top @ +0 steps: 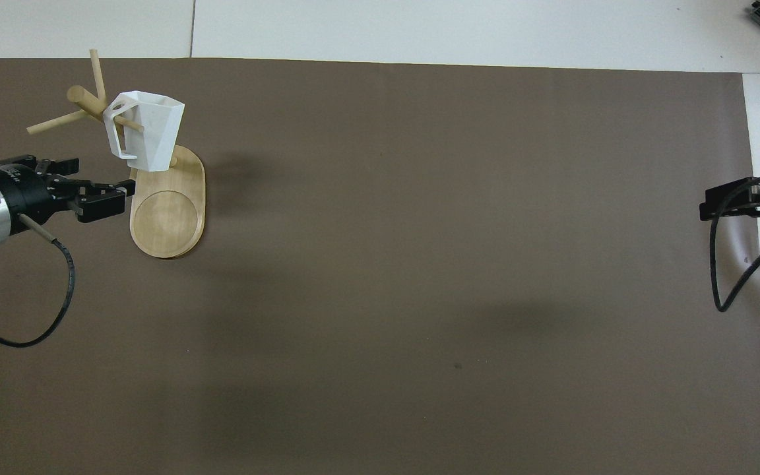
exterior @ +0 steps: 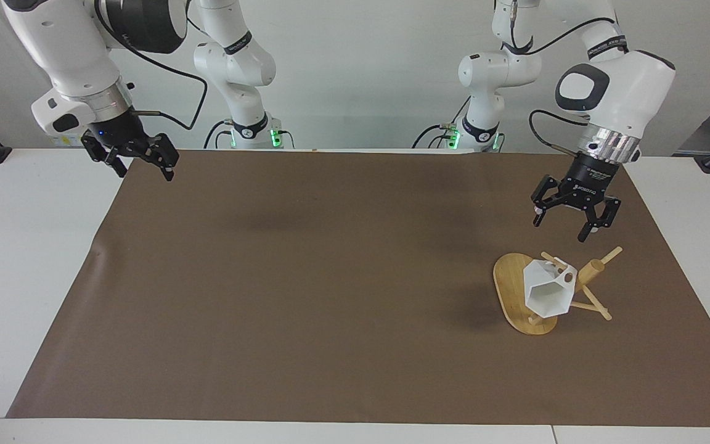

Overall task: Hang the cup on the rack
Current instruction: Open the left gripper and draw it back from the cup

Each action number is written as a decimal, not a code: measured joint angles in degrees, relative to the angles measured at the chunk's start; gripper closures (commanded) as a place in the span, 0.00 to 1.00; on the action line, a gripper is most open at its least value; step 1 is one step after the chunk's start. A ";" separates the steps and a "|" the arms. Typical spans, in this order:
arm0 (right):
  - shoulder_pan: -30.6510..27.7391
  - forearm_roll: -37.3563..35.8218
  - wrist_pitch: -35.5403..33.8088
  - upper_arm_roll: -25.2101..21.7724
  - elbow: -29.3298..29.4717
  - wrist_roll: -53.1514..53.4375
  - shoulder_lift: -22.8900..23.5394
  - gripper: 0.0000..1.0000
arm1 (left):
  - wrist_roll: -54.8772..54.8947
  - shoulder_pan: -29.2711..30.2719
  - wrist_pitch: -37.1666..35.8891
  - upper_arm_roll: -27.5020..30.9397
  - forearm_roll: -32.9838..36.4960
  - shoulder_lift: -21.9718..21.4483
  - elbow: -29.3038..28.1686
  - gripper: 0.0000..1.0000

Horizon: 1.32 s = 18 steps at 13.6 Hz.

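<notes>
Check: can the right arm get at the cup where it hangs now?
Probably not easily: the cup hangs on the rack at the left arm's end, and the right gripper waits over the mat's other end. The left gripper hovers above it, open.

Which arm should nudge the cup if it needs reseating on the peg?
Left. The left gripper hangs open just above the rack, where the cup hangs by its handle. The right gripper waits at the right arm's end.
</notes>
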 measured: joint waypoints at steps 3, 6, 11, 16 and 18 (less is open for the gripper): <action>0.00 0.00 0.00 0.00 0.00 0.00 0.00 0.00 | 10.99 0.93 -6.65 0.21 1.68 -1.90 0.33 0.00; 0.00 0.00 0.00 0.00 0.00 0.00 0.00 0.00 | 23.10 1.53 -11.65 0.36 5.39 -3.53 0.57 0.00; 0.00 0.00 0.00 -0.02 0.00 -0.10 0.00 0.00 | 37.48 1.72 -18.95 -0.10 11.22 -3.71 4.80 0.00; 0.00 0.00 0.00 -0.23 0.00 -0.27 0.00 0.00 | 54.16 1.75 -23.71 -0.13 12.00 -3.34 7.86 0.00; 0.00 0.00 0.00 -0.23 0.00 -0.27 0.00 0.00 | 60.59 1.69 -25.30 -0.42 12.48 -2.94 9.42 0.00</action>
